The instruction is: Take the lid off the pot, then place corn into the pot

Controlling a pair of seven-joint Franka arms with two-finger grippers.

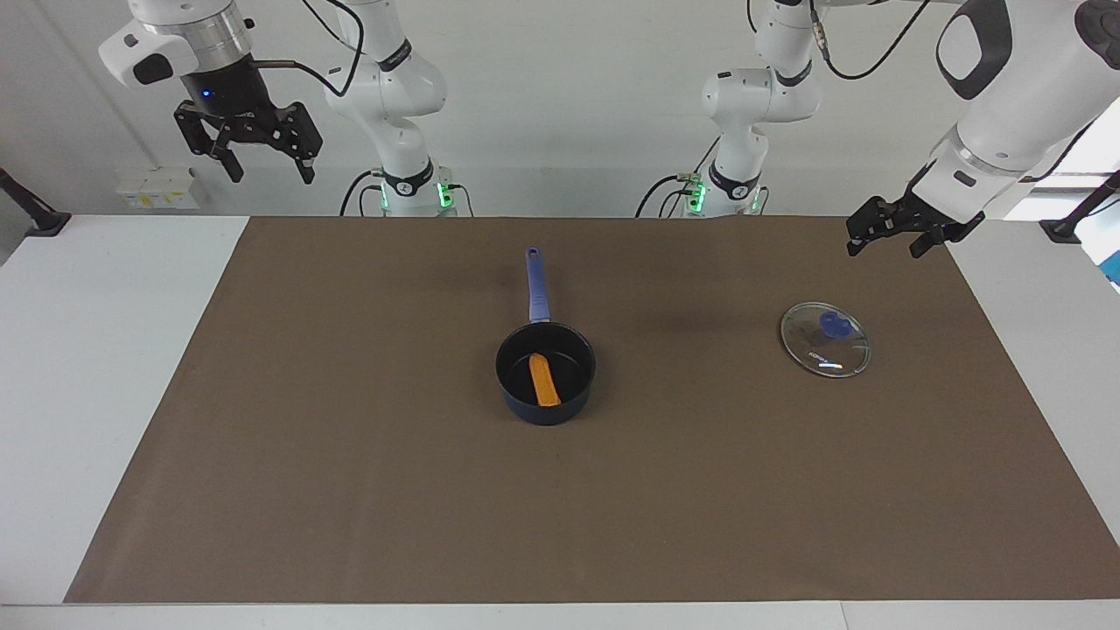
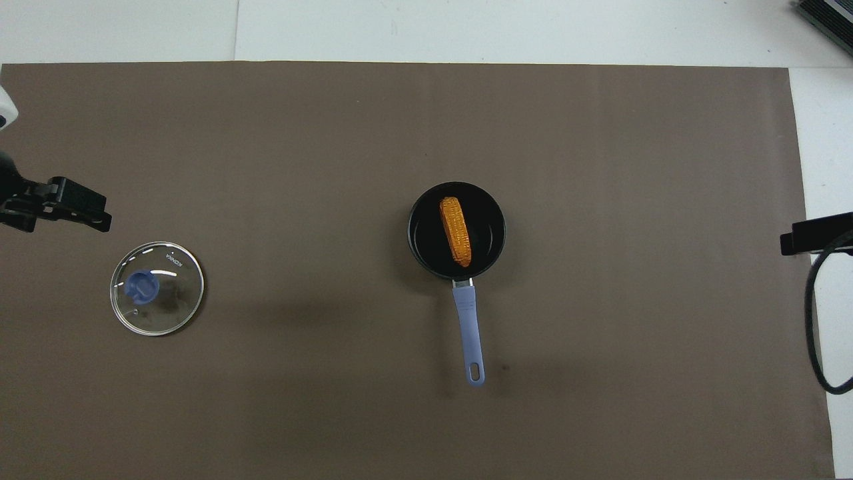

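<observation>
The dark navy pot [image 1: 548, 414] stands uncovered at the middle of the brown mat, its long blue handle [image 1: 536, 284] pointing toward the robots. The yellow-orange corn [image 1: 544, 380] lies inside it. In the overhead view the corn [image 2: 455, 231] lies along the pot's black bottom [image 2: 488, 227]. The clear glass lid [image 1: 827, 352] with its blue knob lies flat on the mat toward the left arm's end; it also shows in the overhead view [image 2: 170, 300]. My left gripper [image 1: 885, 248] hangs open and empty in the air beside the lid, and also shows in the overhead view [image 2: 100, 220]. My right gripper [image 1: 269, 168] is open, empty and raised high at the right arm's end.
A brown mat [image 1: 350, 490] covers most of the white table [image 1: 87, 350]. A black cable loop [image 2: 810, 320] hangs by the right gripper's tip [image 2: 800, 241] at the mat's edge.
</observation>
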